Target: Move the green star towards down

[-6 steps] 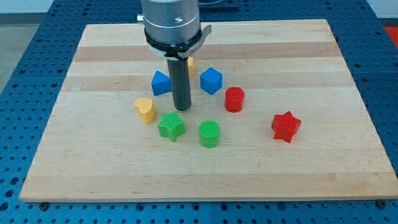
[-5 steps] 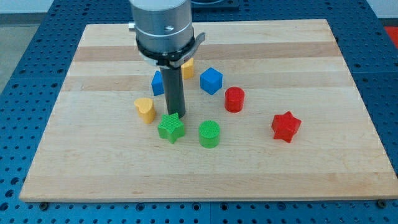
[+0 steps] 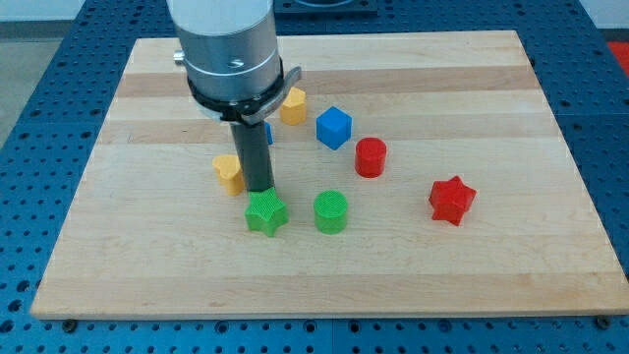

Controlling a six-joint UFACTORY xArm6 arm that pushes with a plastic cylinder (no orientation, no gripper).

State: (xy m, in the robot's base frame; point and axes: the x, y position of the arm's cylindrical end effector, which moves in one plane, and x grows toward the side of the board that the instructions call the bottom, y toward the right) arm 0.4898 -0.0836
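Note:
The green star [image 3: 266, 213] lies on the wooden board [image 3: 442, 265], left of centre and towards the view's bottom. My tip [image 3: 260, 190] stands right at the star's top edge, touching it or nearly so. The dark rod rises from there to the large grey arm head at the view's top left.
A green cylinder [image 3: 331, 211] sits just right of the star. A yellow block [image 3: 228, 173] is beside the rod's left. A blue block is mostly hidden behind the rod. A yellow block [image 3: 292, 105], blue cube [image 3: 333, 127], red cylinder [image 3: 371, 157] and red star [image 3: 451, 200] lie to the right.
My tip has moved left and towards the view's bottom, onto the green star's top edge. The star has slid a little downwards and to the left.

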